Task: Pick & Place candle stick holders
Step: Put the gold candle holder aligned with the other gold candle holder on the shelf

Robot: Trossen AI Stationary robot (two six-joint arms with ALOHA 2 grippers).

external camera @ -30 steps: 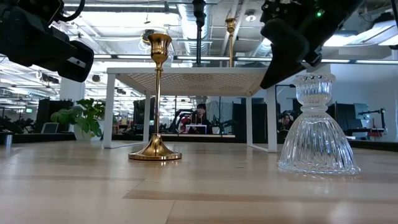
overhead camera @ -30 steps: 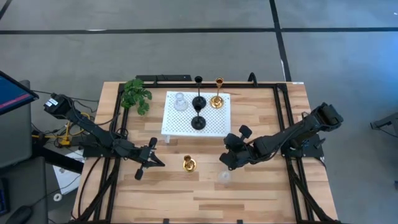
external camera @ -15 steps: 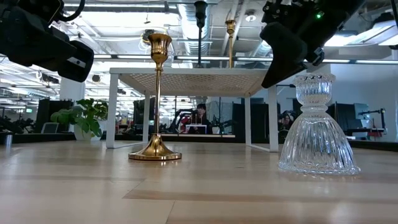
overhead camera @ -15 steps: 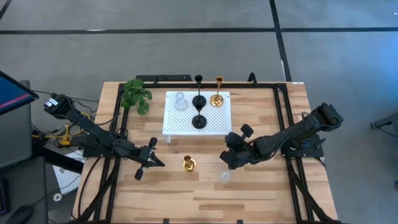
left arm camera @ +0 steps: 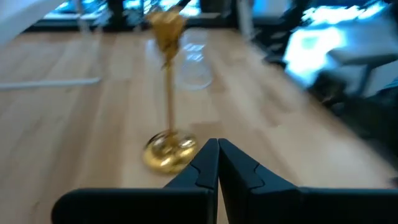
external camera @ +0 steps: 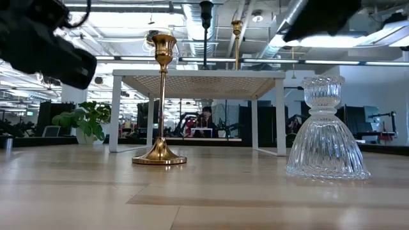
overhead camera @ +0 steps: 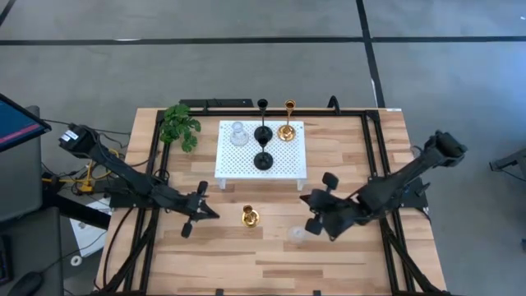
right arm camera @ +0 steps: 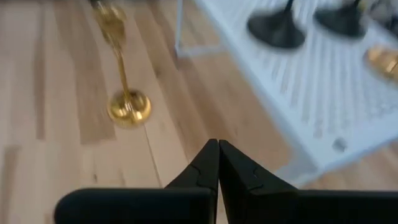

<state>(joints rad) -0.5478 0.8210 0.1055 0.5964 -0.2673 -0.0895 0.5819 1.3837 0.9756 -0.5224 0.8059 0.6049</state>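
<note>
A gold holder [overhead camera: 250, 216] and a clear glass holder [overhead camera: 297, 233] stand upright on their bases on the wooden table, in front of the white platform [overhead camera: 246, 168]. On the platform stand two black holders [overhead camera: 262, 131] [overhead camera: 262, 160], a second gold holder [overhead camera: 287, 130] and a second glass holder [overhead camera: 238, 133]. My left gripper [overhead camera: 209, 212] is shut and empty, left of the gold holder [left arm camera: 169, 149]. My right gripper [overhead camera: 311, 220] is shut and empty, raised just right of the glass holder [external camera: 327, 128].
A green leafy plant [overhead camera: 180, 125] stands at the table's far left, beside the platform. A black frame rail [overhead camera: 371, 148] runs along the table's sides and back. Bare wood lies along the near edge [overhead camera: 263, 271].
My right gripper has gone up and toward the table's near edge, rising out of the low view above the glass holder; it stays shut. The holders on the table have not moved.
</note>
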